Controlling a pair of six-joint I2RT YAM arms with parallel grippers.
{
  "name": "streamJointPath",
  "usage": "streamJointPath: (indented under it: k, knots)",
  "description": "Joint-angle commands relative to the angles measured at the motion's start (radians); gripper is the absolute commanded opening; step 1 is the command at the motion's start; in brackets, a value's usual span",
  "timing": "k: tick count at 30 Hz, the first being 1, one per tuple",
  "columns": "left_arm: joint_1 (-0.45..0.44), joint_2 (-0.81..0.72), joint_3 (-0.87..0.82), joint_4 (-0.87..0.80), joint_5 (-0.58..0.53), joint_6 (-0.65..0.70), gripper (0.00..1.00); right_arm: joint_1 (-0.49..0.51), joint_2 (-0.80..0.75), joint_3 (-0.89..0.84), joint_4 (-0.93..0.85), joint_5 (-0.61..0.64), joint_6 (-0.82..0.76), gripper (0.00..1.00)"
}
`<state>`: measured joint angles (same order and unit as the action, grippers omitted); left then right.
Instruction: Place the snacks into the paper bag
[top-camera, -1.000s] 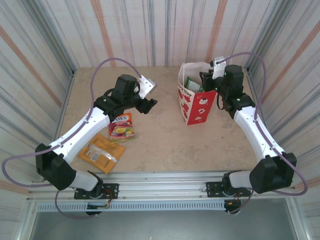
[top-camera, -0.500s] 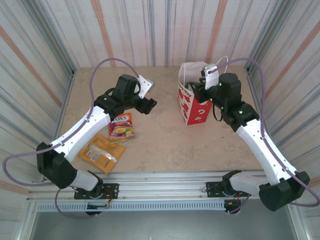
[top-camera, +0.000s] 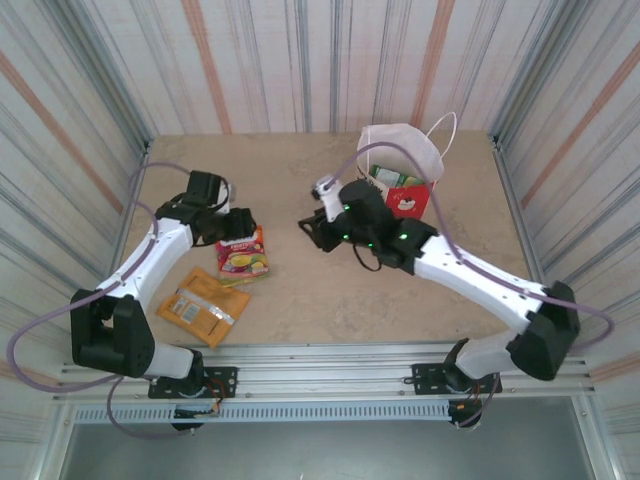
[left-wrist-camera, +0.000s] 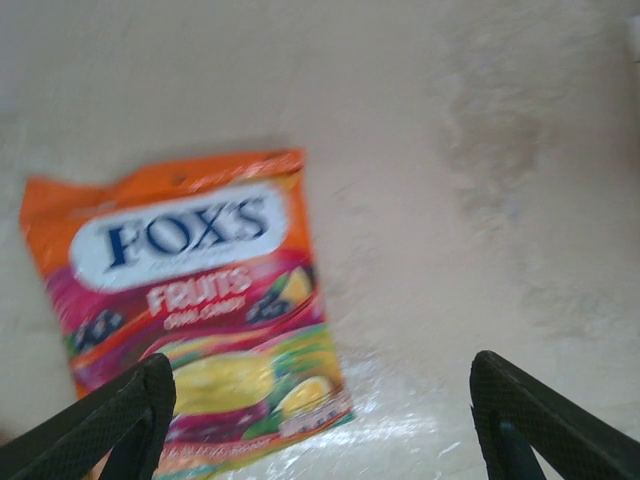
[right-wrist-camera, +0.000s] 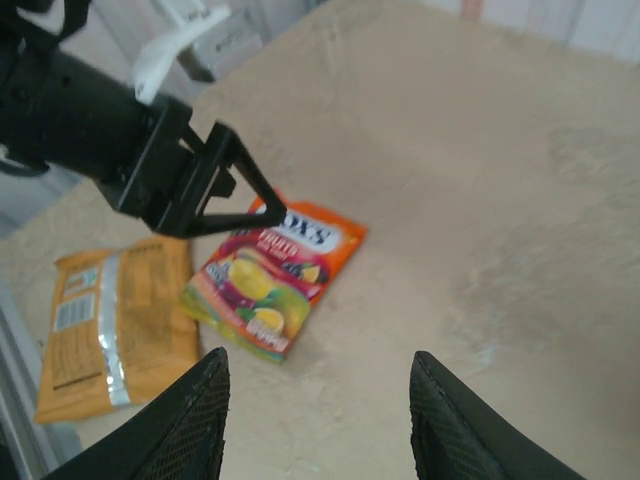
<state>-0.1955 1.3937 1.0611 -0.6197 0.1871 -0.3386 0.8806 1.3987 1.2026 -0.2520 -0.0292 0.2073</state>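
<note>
Tabletop (top-camera: 330, 290): pale beige, matt, with faint stone-like mottling. The left wrist view shows a glare patch just beside the candy bag.
Candy bag (left-wrist-camera: 195, 310): flat glossy packet, roughly rectangular, lying face up left of the tabletop's centre. It has an orange top, a white oval reading "FOX'S", a red band reading "FRUITS" and yellow-green fruit print below. The smaller lettering is blurred, and its lower edge is cut off by the frame and one finger.
Orange pouch (top-camera: 203, 306): larger flat packet, orange with a pale silvery panel, lying near the candy bag on the side toward the arm bases. Its print is too small to read.
Paper bag (top-camera: 405, 197): red paper with white printed shapes, white inside, one thin white loop handle. It stands at the far right of the tabletop, its lower part hidden behind the right arm.
Green packet (top-camera: 383, 178): sits in the bag's mouth, with just the top edge visible.
Left fingers (left-wrist-camera: 125, 415): black, finely ribbed, spread wide, holding nothing. They are over the candy bag's lower end; they are not touching it.
Right fingers (right-wrist-camera: 185, 420): black, rounded, pebbled surface, part open, empty. They hover mid-tabletop between the paper bag and the candy bag.
</note>
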Motion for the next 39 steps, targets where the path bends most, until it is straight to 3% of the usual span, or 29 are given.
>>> streamJointPath:
  k: [1,9,17,26,39]
  knots:
    - [0.071,-0.050,-0.070,0.043,0.102,-0.089,0.79,0.051,0.100,0.056,0.022,-0.019,0.038,0.50]
    - [0.190,-0.025,-0.167,0.054,0.095,-0.117,0.74,0.112,0.372,0.174,0.003,-0.056,-0.018,0.50]
    - [0.219,0.069,-0.178,0.089,0.089,-0.108,0.66,0.126,0.578,0.306,-0.013,-0.082,-0.055,0.49]
    - [0.221,0.163,-0.165,0.121,0.078,-0.103,0.66,0.127,0.713,0.403,-0.022,-0.103,-0.069,0.46]
    - [0.221,0.241,-0.174,0.149,0.112,-0.094,0.60,0.127,0.812,0.439,-0.044,-0.115,-0.096,0.34]
